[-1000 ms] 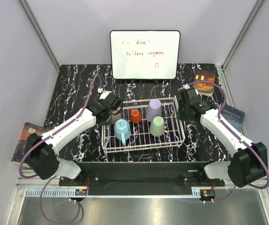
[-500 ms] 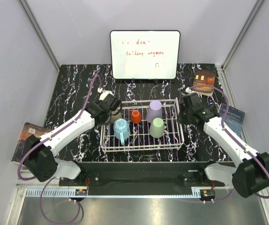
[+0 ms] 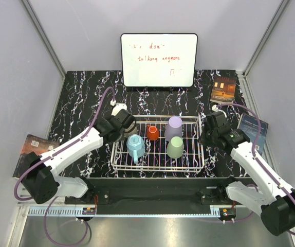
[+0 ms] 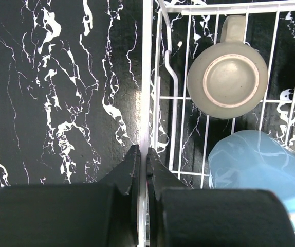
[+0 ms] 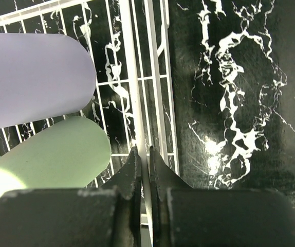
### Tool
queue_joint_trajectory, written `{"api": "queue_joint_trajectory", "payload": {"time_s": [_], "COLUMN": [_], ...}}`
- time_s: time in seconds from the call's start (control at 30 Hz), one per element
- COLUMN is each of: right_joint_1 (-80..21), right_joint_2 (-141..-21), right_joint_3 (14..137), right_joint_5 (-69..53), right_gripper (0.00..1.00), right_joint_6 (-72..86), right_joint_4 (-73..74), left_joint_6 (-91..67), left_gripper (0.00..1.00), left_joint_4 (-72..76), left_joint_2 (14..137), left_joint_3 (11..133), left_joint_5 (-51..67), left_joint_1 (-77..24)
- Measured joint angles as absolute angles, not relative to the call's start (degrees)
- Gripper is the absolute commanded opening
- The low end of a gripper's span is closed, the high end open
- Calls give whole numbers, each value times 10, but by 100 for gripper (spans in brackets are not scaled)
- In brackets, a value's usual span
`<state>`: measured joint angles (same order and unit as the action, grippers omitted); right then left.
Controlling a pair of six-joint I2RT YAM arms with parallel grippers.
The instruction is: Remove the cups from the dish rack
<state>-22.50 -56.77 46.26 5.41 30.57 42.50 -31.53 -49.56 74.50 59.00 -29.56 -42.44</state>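
Sitting on the bench (image 3: pixel 80 98) between both arms, whiteboard (image 3: pixel 159 60) beyond, the rack (image 3: pixel 158 169) shows a red cup (image 3: pixel 152 132) overhead. Left claw (image 4: pixel 143 163) clenches its rim wire; grey cup (image 4: pixel 227 80), blue mug (image 4: pixel 255 164) rightward, the grey one hidden overhead. Right claw (image 5: pixel 142 160) clenches the opposite rim; lavender tumbler (image 5: pixel 34 80), green tumbler (image 5: pixel 55 154) leftward.

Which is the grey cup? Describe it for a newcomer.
Find the white wire rack mid-table. In its far-left corner, beside the left gripper, sits the grey cup, upside down. It's the only dull grey-beige one; the neighbouring mug is light blue.
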Motion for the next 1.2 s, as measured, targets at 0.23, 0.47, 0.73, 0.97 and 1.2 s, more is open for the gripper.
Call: {"api": "queue_joint_trajectory", "payload": {"time_s": [0.23,0.47,0.73,0.97,1.2], "right_joint_1": [-225,-226,-229,-231,-230], "right_joint_2": [-553,-540,-550,-560,-560], "right_joint_3": [463,459,465,486,514], "right_joint_5": [62,64,55,69,98], "right_gripper": [0,0,64,79,83], "right_joint_6": [320,326,387,410,409], "right_joint_4": [453,471,469,483,506], "left_joint_6": [-336,-363,-408,-433,-437], "left_gripper": [0,0,57,99,99], "left_joint_4": [-495,-491,-503,-521,-538], "left_joint_2": [729,704,702,702,691], "left_joint_3": [577,557,556,563,593], "left_joint_5": [-302,-302,-287,-270,-295], "left_joint_1": [-446,-460,-471,-482,-482]}}
